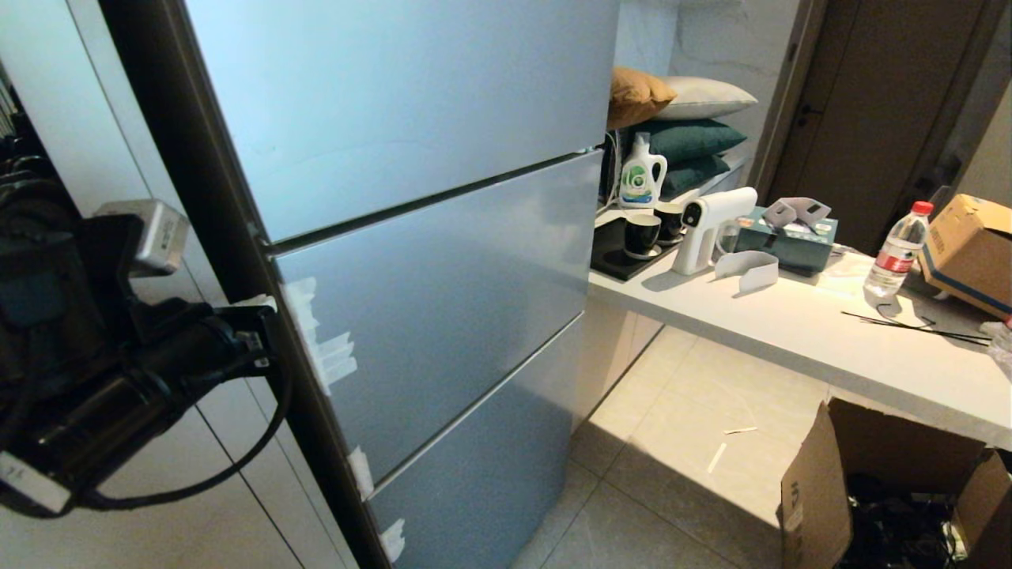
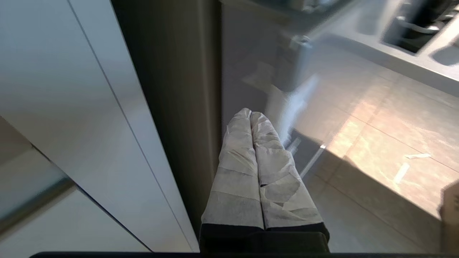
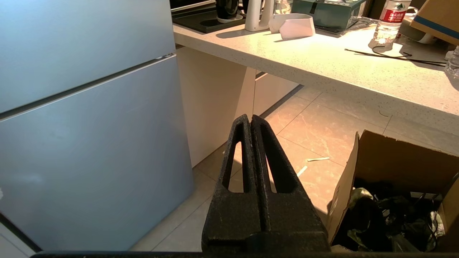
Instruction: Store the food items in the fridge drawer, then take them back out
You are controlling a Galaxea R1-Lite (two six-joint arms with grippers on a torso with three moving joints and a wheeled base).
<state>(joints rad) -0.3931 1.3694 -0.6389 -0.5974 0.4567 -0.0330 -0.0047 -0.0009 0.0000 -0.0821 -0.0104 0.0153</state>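
The matte blue-grey fridge (image 1: pixel 411 118) stands with all its fronts closed. Its middle section (image 1: pixel 443 316) is pushed in, so the fridge drawer is hidden behind that front. The food items are out of view. My left gripper (image 1: pixel 257 303) is at the fridge's left edge, level with the top of the middle section. In the left wrist view its white-taped fingers (image 2: pixel 236 157) lie pressed together, and the left gripper (image 2: pixel 250 113) is shut on nothing, tips beside the dark side wall (image 2: pixel 172 89). My right gripper (image 3: pixel 250 118) hangs shut and empty over the floor, right of the fridge.
White tape scraps (image 1: pixel 328 352) stick to the fridge's left edge. A white cabinet (image 1: pixel 47 118) stands close on the left. The counter (image 1: pixel 791 324) on the right carries a water bottle (image 1: pixel 897 251), a white spray gun (image 1: pixel 708 229) and a carton (image 1: pixel 968 249). An open cardboard box (image 1: pixel 814 490) sits on the floor.
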